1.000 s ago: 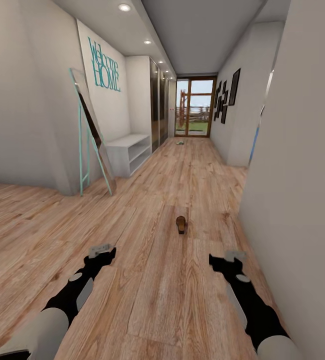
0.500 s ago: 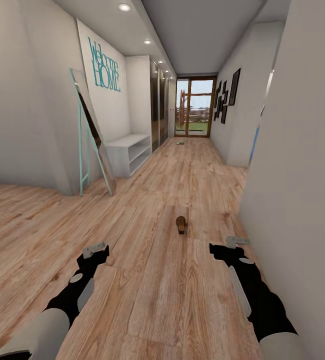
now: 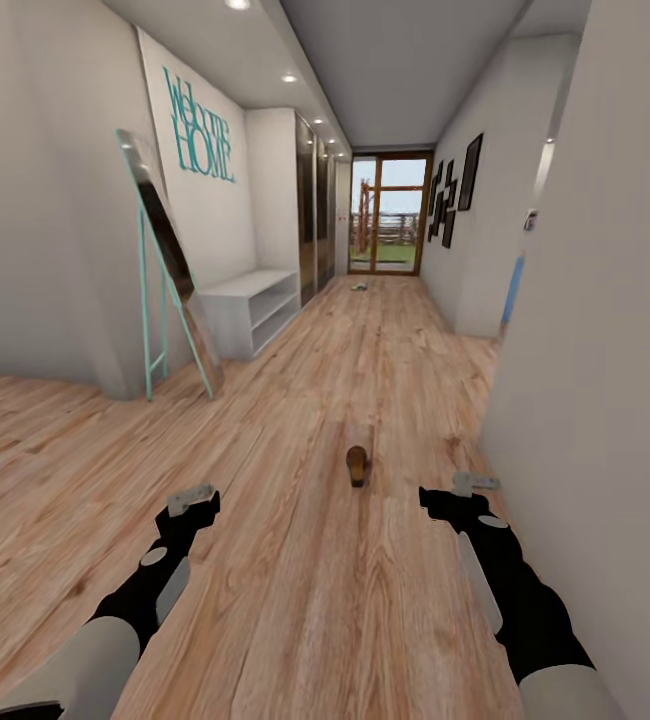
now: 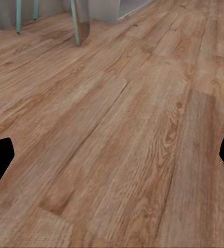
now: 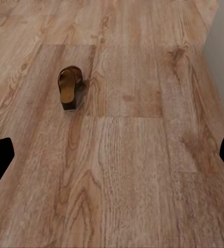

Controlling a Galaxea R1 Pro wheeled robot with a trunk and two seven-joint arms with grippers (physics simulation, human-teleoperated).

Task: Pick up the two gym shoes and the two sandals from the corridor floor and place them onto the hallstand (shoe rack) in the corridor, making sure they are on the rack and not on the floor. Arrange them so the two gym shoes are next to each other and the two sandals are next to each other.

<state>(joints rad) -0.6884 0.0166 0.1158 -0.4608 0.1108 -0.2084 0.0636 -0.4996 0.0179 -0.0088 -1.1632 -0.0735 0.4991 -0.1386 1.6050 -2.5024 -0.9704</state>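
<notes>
One brown sandal (image 3: 357, 465) with a tan footbed lies on the wood-plank corridor floor (image 3: 315, 600), ahead of me and between my two arms. The right wrist view also shows this sandal (image 5: 70, 88), a short way beyond the fingers. My left gripper (image 3: 190, 497) hovers open over bare floor (image 4: 117, 134), left of the sandal. To the sandal's right, my right gripper (image 3: 468, 485) is open and holds nothing. A small pale object (image 3: 359, 286) lies far down the corridor, too small to identify. The hallstand is in view, the low white bench at the left wall.
A plain low white two-shelf bench (image 3: 250, 305) stands against the left wall, with a teal-framed mirror (image 3: 165, 270) leaning beside it. A wall (image 3: 595, 400) runs close along my right side. A glass door (image 3: 390, 215) closes the corridor's far end.
The whole view has shifted, so the camera has moved a little forward and the sandal looks slightly nearer. Both arms shifted slightly a second ago and have held still since.
</notes>
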